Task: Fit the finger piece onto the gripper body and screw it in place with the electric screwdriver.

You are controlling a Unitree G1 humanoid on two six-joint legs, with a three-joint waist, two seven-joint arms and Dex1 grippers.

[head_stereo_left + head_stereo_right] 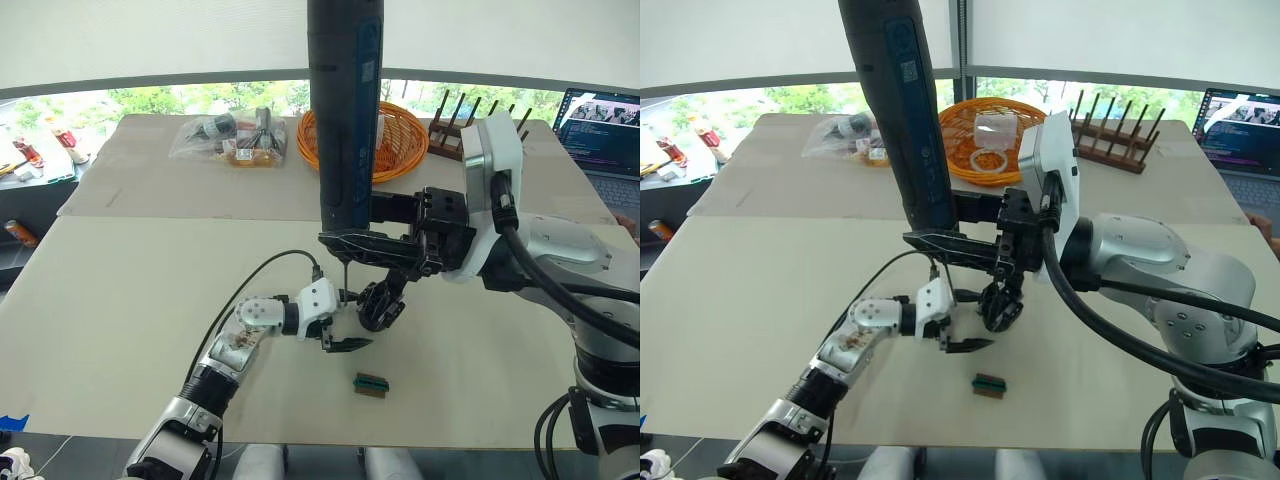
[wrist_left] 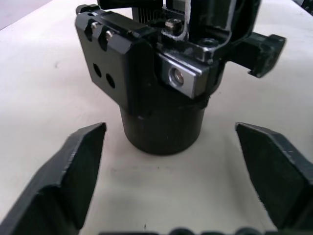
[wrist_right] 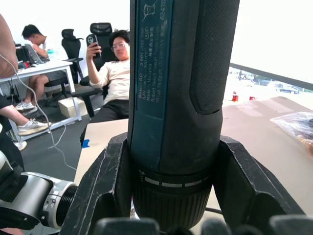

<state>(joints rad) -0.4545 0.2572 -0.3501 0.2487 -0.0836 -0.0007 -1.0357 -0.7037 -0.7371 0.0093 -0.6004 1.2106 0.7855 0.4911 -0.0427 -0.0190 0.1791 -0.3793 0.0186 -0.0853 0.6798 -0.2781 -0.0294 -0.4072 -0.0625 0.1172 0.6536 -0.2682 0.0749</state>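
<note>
**Screwdriver upright over the gripper body, left jaws open beside it**

My right gripper (image 1: 352,245) has its jaws clamped on the lower barrel of the thick dark blue-black cylindrical electric screwdriver (image 1: 345,110), held upright with its thin metal bit pointing down at the small black mechanical gripper body (image 1: 382,305) standing on the pale counter (image 1: 120,300). I judge the tool tall and top-heavy, rigid, with a rubbery grip. Holding it low near the collar, as now, suits it.

My left gripper (image 1: 338,335) sits just beside the body's round base, jaws spread wide and holding nothing. The body looks dense and stiff, and I would steady it by that chunky base (image 2: 164,127), away from the screw plate. I cannot tell whether the finger piece is already seated on it.
</note>
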